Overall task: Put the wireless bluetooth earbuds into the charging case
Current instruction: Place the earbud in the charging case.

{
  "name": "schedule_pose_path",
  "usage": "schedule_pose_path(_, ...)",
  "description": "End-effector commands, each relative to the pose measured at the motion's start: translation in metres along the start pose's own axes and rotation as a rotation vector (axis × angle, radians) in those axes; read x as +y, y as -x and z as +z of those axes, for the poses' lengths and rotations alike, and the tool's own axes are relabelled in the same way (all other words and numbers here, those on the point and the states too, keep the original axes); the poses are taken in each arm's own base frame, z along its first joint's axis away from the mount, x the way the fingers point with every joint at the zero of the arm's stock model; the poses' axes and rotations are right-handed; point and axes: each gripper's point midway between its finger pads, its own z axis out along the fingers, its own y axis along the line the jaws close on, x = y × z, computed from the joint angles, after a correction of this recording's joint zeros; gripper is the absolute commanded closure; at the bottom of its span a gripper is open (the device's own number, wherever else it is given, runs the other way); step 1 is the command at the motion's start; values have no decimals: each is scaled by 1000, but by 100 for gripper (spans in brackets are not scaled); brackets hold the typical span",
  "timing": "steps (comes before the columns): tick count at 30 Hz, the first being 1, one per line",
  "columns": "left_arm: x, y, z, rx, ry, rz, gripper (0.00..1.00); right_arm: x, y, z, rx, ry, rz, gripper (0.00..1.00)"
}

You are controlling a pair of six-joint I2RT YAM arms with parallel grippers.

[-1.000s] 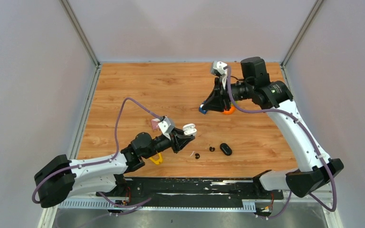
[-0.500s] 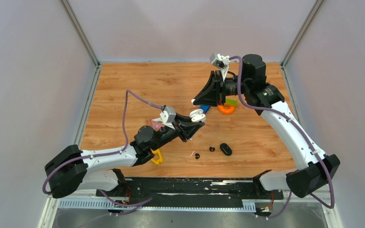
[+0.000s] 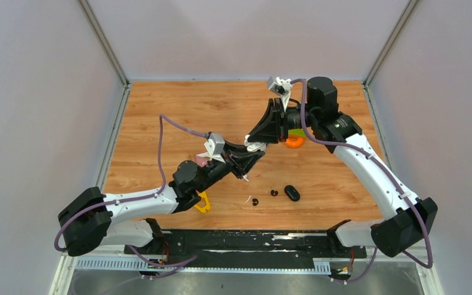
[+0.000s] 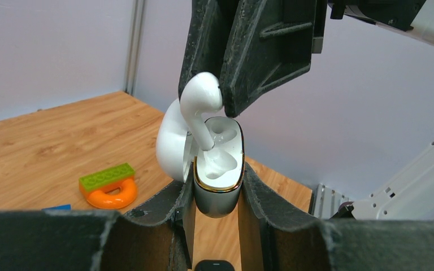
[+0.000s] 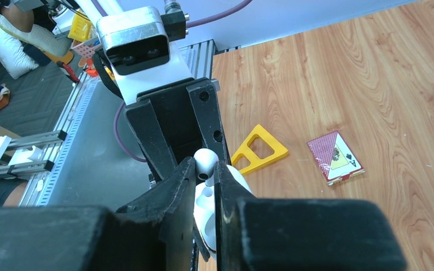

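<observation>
My left gripper (image 4: 217,195) is shut on the base of a white charging case (image 4: 219,183) with a gold rim. It holds the case up off the table, lid (image 4: 171,141) swung open to the left. My right gripper (image 5: 205,169) is shut on a glossy white earbud (image 5: 205,160). The bud's stem (image 4: 202,132) points down into the case's left socket. In the top view both grippers meet mid-table around the case (image 3: 255,147). Two black earbuds (image 3: 255,201) (image 3: 274,193) and another white earbud (image 3: 247,198) lie on the table near the front.
A black case (image 3: 292,193) lies by the black buds. An orange ring with a green block (image 4: 107,186) sits behind the grippers. A yellow triangle (image 5: 259,149) and a red playing card (image 5: 335,157) lie beside the left arm.
The left gripper rose and moved right with the case. The right gripper swung left with the white earbud until the bud reached the open case.
</observation>
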Motion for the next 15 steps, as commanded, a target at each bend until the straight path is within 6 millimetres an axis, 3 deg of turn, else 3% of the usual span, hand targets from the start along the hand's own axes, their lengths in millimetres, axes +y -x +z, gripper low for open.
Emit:
schedule_pose_path(1,-10,32,7,-98,-20,-12,100,11,9,1,-21,14,-68,86)
schedule_pose_path(15,-13,41,9,-125,-28,-24,100,16,1,4,0,30,-102,85)
